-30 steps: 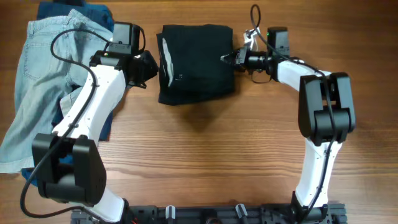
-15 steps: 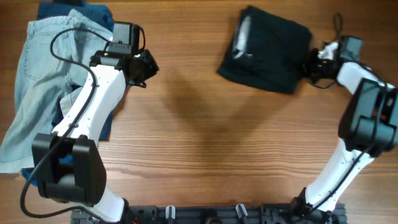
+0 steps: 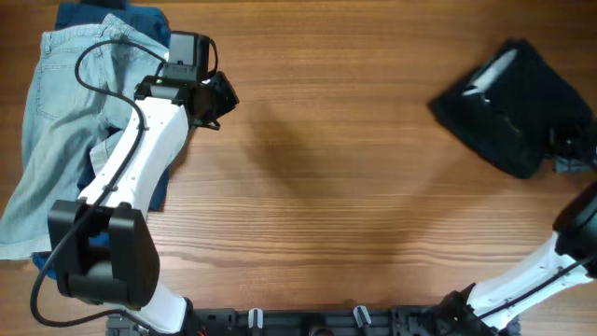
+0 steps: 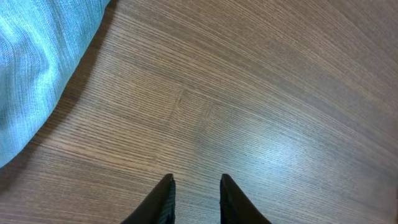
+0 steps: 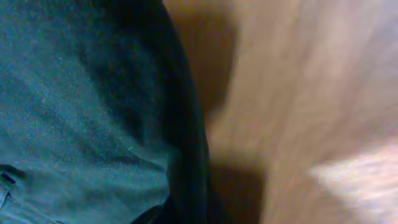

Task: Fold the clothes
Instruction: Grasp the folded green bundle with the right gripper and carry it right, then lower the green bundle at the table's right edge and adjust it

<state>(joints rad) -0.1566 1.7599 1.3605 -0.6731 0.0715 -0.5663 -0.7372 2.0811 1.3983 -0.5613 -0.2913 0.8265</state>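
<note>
The folded black shorts (image 3: 508, 103) lie tilted at the table's far right, with a pale strip of lining showing on their upper left side. My right gripper (image 3: 560, 142) is shut on their right-hand edge. In the right wrist view the dark fabric (image 5: 74, 112) fills the left half and hides the fingers. Light-blue denim (image 3: 56, 121) lies spread at the far left over a dark-blue piece (image 3: 103, 14). Just right of that pile, my left gripper (image 3: 219, 101) hangs over bare wood. Its fingertips (image 4: 196, 180) stand slightly apart with nothing between them, and the denim (image 4: 37, 68) is off to their left.
The left arm lies across the right side of the denim pile. The black shorts reach close to the table's right edge. Bare wooden tabletop (image 3: 326, 187) spans the space between the two arms.
My right gripper has carried the folded black shorts from the back middle of the table over to the far right edge, and they have turned. The left arm has stayed put.
</note>
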